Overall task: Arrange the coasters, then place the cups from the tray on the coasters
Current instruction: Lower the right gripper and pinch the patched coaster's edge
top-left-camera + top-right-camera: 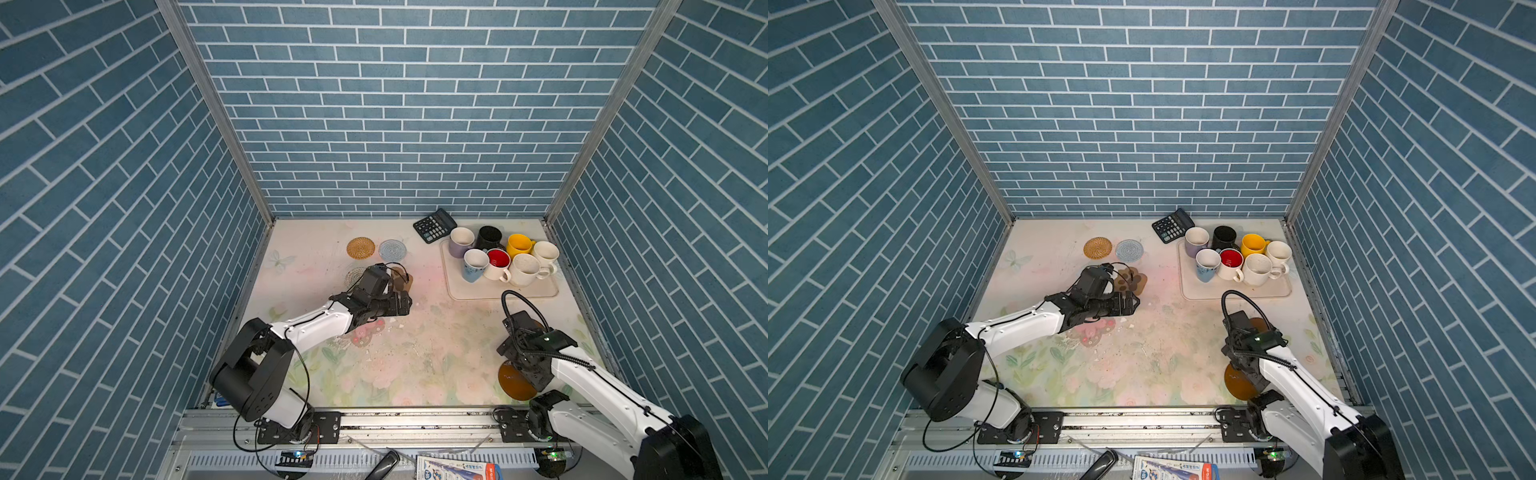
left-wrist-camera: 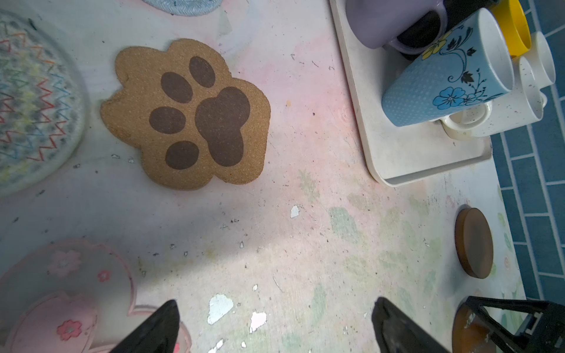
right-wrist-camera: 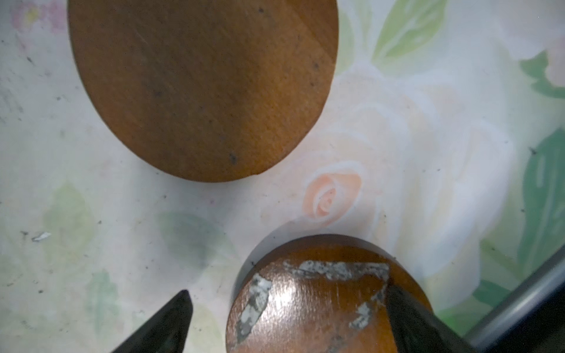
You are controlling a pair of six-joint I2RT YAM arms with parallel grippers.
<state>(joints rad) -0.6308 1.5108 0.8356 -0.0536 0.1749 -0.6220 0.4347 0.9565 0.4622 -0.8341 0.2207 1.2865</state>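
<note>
Two amber discs [image 3: 201,88] [image 3: 312,305], apart, right wrist view

No text can be read for certain. The keys of the calculator [image 1: 434,225] carry marks too small to make out, and the printed packet [image 1: 457,471] in front of the counter [image 1: 436,332] bears blue and red lettering, illegible in both top views.

Both top views look steeply down from the front onto the whole counter [image 1: 436,332]; both wrist cameras sit close above it, sharing the amber discs [image 3: 201,85].
</note>
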